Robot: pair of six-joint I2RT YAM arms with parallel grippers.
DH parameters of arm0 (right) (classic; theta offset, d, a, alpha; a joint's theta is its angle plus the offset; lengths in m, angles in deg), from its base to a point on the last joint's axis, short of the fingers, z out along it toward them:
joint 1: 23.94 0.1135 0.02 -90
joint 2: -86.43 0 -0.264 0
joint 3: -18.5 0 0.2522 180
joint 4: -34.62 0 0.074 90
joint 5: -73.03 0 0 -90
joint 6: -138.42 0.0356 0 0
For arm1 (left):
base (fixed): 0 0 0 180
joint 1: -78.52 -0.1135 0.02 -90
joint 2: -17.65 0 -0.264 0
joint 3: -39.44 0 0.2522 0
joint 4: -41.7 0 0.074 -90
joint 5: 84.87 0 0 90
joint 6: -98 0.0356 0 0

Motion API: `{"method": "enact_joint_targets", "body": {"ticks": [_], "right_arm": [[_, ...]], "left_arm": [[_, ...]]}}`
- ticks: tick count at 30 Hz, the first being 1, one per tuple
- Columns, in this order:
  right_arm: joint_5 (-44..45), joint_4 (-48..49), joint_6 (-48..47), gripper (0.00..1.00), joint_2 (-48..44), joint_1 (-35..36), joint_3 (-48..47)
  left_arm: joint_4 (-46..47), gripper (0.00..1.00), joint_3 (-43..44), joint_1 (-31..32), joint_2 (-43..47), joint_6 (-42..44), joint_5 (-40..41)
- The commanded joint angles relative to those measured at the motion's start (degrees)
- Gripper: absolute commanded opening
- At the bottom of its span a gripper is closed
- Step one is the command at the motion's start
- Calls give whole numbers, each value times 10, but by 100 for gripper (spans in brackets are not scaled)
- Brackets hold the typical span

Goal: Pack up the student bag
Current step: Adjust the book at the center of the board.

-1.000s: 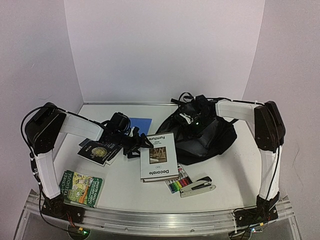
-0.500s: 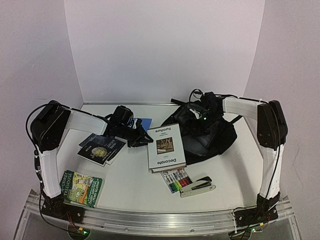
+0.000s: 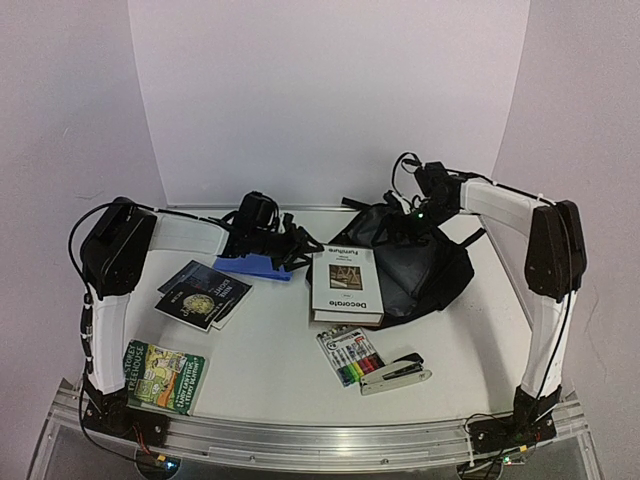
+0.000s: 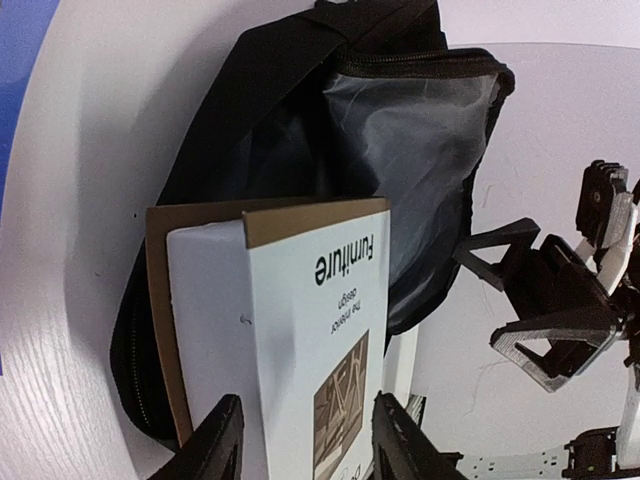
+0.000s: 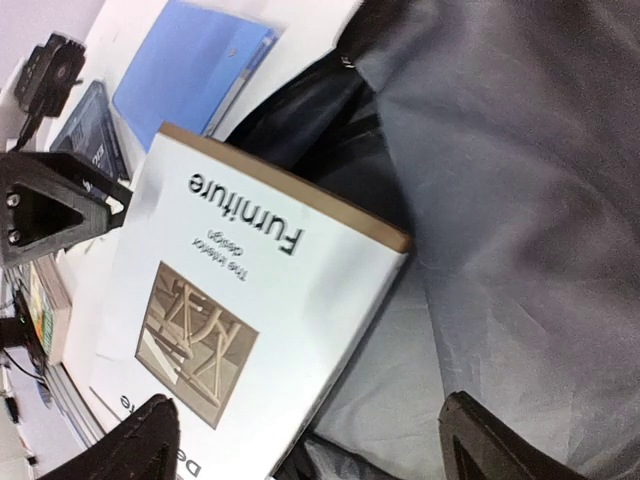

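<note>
White walls (image 3: 320, 100) stand round a white bench (image 3: 270, 345), and the black student bag (image 3: 425, 270) lies at its far right with its mouth open and grey inside showing. A white book (image 3: 346, 287) rests with its far end at the bag's mouth. The left fingers (image 4: 215, 445) are partly apart, holding the book, and the right fingers (image 5: 150, 440) wide apart, holding nothing.

white book (image 5: 240, 300) titled "Furniture", also "Decorate"
</note>
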Motion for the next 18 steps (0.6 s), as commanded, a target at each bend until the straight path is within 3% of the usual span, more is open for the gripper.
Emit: {"method": "enact_joint_targets", "body": {"ticks": [1,5,10,18], "right_arm": [[-21,-13,-2,82,-12,1,12],[-30,-12,-3,75,-15,6,38],[-20,-11,-24,74,8,21,44],[0,-12,-42,66,41,21,41]], "left_arm": [[-21,57,-12,-4,43,6,14],[-85,63,-52,-4,88,29,4],[-83,69,-121,-4,107,23,-34],[5,71,-63,14,6,15,-158]]}}
